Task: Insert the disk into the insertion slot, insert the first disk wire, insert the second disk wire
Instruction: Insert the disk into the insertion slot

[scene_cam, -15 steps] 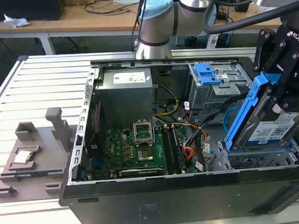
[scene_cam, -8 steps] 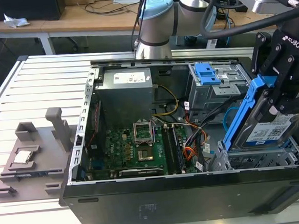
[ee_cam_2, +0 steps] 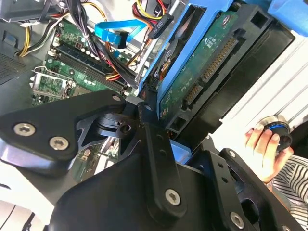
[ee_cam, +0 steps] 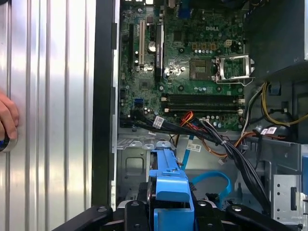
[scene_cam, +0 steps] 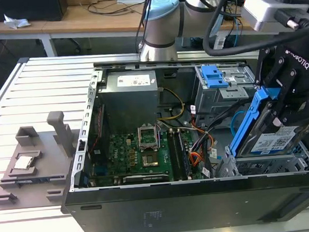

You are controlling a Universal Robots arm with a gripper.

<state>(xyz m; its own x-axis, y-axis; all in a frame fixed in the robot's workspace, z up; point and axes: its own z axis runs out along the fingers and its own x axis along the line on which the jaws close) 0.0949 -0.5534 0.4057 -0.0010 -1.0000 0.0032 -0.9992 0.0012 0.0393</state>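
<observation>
The disk (scene_cam: 273, 139) hangs tilted, blue carrier edge up, just above the insertion slot (scene_cam: 264, 165) at the exterior view's right end of the open computer case (scene_cam: 166, 205). The jaws of the gripper (scene_cam: 287, 118) are clamped on its sides. The arm (scene_cam: 159, 25) reaches down over it from behind the case. The second wrist view shows the disk's circuit-board underside and a person's hand (ee_cam_2: 262, 142). The first wrist view shows the motherboard (ee_cam: 192, 62) and the second disk wire (ee_cam: 211, 180).
</observation>
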